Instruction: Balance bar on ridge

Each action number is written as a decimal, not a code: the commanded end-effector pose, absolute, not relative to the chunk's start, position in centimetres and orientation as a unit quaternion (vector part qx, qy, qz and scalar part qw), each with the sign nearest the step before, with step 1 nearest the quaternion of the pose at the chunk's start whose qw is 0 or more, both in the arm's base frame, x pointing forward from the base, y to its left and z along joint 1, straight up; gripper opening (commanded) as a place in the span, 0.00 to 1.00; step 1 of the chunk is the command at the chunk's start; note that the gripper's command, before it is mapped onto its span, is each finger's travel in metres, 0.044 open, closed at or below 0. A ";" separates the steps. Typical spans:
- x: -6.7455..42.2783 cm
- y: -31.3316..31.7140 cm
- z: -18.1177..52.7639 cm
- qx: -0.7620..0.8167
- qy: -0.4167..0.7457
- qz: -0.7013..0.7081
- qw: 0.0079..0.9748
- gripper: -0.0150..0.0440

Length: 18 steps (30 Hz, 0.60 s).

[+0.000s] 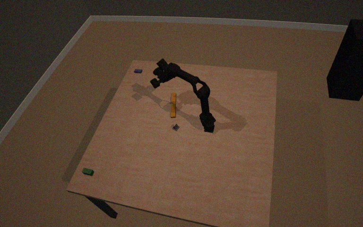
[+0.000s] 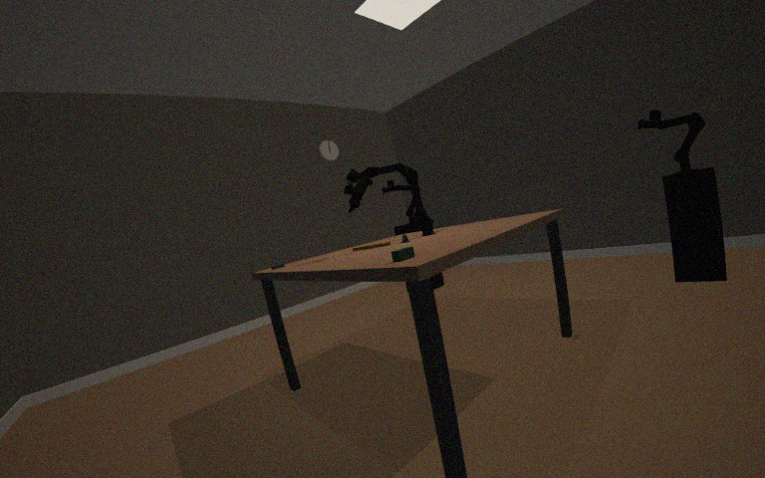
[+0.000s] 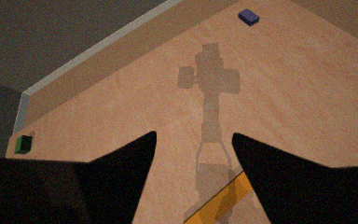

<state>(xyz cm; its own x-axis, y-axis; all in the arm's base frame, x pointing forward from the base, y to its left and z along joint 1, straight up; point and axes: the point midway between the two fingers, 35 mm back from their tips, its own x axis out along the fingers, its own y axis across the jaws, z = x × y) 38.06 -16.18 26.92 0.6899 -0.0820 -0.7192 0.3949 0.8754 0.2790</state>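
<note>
Reaching stage, I judge: the claw, partly open and empty, hangs above the counter, the orange bar lying flat below it, needing descent there.

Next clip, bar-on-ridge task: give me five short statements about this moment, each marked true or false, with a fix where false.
1. The orange bar lies flat on the table. True.
2. The pincer is closed on the bar. False: its fingers stand open with nothing between them, raised above the table.
3. The small grey ridge sits just off one end of the bar, apart from it. True.
4. The green block sits beside the ridge. False: it is near a table corner, far from the ridge.
5. The blue block is stacked on the bar. False: it lies on the table near another corner.
</note>
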 end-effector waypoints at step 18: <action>33.4 -19.4 14.1 0.422 0.529 -0.389 0.625 0.79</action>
<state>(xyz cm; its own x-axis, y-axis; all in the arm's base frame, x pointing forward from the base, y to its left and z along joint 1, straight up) 34.33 -18.95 15.40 0.2231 -0.0479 -0.9736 0.8837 0.4316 0.1812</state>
